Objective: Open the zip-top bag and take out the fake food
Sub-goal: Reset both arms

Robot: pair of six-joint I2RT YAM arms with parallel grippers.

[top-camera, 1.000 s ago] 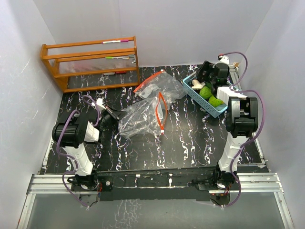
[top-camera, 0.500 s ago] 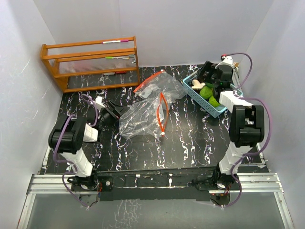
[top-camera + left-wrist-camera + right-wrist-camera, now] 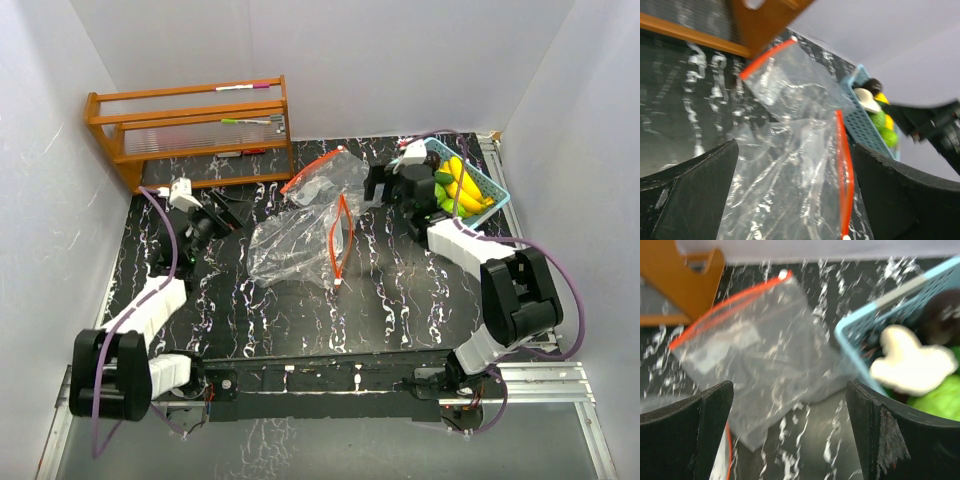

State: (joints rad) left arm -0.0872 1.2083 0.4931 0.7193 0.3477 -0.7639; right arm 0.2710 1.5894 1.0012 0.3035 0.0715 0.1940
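The left hand (image 3: 795, 150) and right hand (image 3: 790, 385) are held wide open, empty. Food (image 3: 456, 180) is seen inside the basket (image 3: 862, 332); the bag (image 3: 295, 245) left of it could be snagged and dragged by either.

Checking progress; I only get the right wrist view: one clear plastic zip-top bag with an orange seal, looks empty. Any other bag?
Observer: Yes, a second clear orange-sealed zip-top bag lies nearer the arms; no coloured pieces show inside.
Operator: Left gripper?
Observer: Left gripper is open, just left of that nearer bag, holding nothing.
Operator: Basket contents I'm missing?
Observer: Yellow plastic bananas lie in the light-blue perforated basket.
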